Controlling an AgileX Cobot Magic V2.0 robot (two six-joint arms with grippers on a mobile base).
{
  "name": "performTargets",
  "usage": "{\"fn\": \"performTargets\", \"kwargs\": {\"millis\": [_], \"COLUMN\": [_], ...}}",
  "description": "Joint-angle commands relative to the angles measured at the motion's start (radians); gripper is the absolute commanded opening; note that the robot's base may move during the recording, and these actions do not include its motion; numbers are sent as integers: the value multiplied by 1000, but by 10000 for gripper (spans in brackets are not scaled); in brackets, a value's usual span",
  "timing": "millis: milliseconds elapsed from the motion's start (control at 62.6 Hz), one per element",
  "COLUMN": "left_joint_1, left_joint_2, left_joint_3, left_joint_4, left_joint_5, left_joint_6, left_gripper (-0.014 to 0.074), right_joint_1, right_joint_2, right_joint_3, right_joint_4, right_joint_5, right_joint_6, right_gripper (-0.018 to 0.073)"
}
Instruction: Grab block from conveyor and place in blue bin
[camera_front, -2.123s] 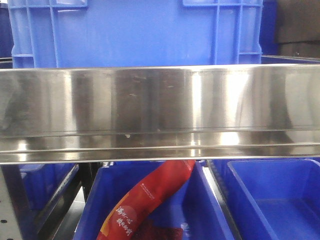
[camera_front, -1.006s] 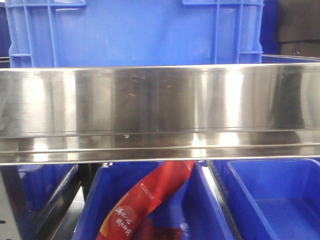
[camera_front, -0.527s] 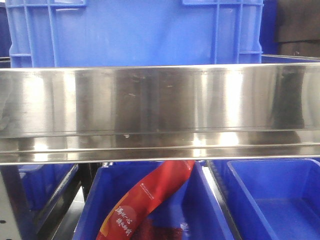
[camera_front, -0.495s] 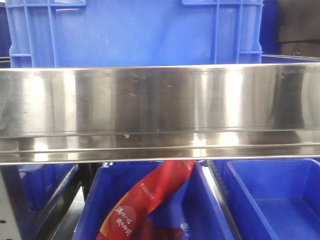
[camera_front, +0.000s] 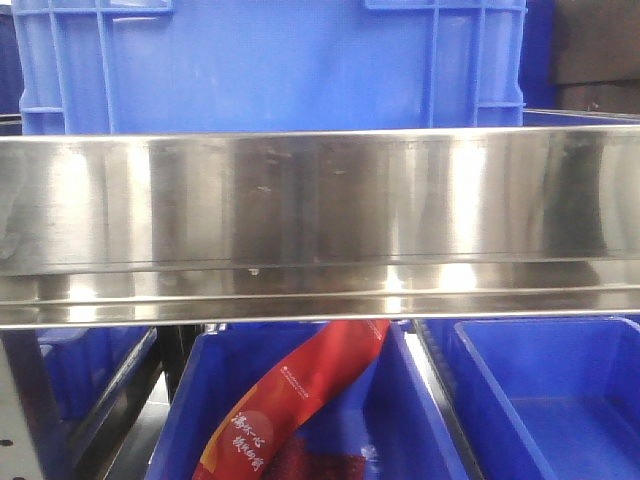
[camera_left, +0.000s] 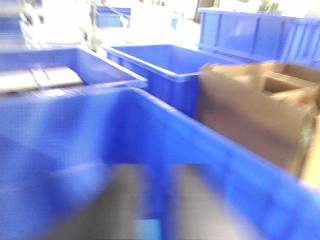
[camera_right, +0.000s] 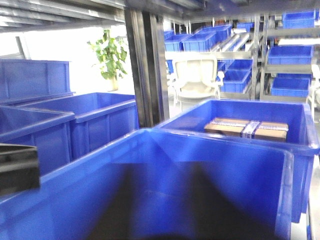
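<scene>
In the left wrist view everything is smeared. My left gripper (camera_left: 160, 167) hangs inside a blue bin (camera_left: 200, 135), with its two grey fingers a narrow gap apart. Low between them sits a small pale blue square (camera_left: 147, 230), possibly the block. Whether the fingers hold it cannot be told. My right gripper (camera_right: 178, 165) is above another blue bin (camera_right: 215, 140). Its dark fingers stand apart with only the bin's inside between them. The conveyor is out of view. Neither gripper shows in the front view.
A steel rail (camera_front: 320, 200) spans the front view under a big blue crate (camera_front: 270, 60). Below it are blue bins (camera_front: 560, 400), one holding a red packet (camera_front: 300, 390). Cardboard (camera_left: 250, 110) stands right of the left bin. A taped box (camera_right: 245, 127) lies in a farther bin, near a pillar (camera_right: 147, 65).
Only the reflections along the steel rail shift a little. The crate, the bins and the red packet stay where they were.
</scene>
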Motion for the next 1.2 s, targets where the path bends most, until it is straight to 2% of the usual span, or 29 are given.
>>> {"fn": "performTargets", "kwargs": {"millis": [0, 80, 176, 319, 383, 463, 543, 607, 782, 926, 1006, 1181], "left_joint_1": [-5, -5, 10, 92, 157, 235, 291, 323, 340, 340, 340, 340], "left_joint_2": [-7, -11, -35, -116, -152, -199, -251, -296, -429, -576, -654, -808], "left_joint_3": [-7, -7, -7, -7, -7, -3, 30, 81, 278, 486, 594, 706], "left_joint_4": [48, 50, 50, 50, 45, 1, -13, -15, -27, -27, -27, -27], "left_joint_5": [-85, -162, -167, 8, 107, 200, 221, 193, 126, 102, 95, 95], "left_joint_6": [-2, -2, -2, -2, -2, -2, -2, -2, -2, -2, -2, -2], "left_gripper": [-111, -111, -111, -111, -111, -111, -111, -111, -111, -111, -111, -111], "right_joint_1": [-3, -6, -29, -138, -213, -292, -334, -341, -341, -341, -341, -341], "right_joint_2": [4, 4, -12, -64, -90, -124, -164, -203, -306, -428, -516, -700], "right_joint_3": [-8, -8, -8, -8, -8, -1, 28, 70, 257, 446, 550, 668], "right_joint_4": [-4, -4, -13, -15, -15, -15, -15, -15, -15, 49, 49, 49], "right_joint_5": [0, -28, -54, 44, 127, 201, 209, 207, 211, 211, 211, 221], "right_joint_6": [-1, -1, -1, -1, -1, -1, -1, -1, -1, -1, -1, -1], "right_gripper": [-161, -162, -162, -162, -162, -162, -162, -162, -162, -162, -162, -162]}}
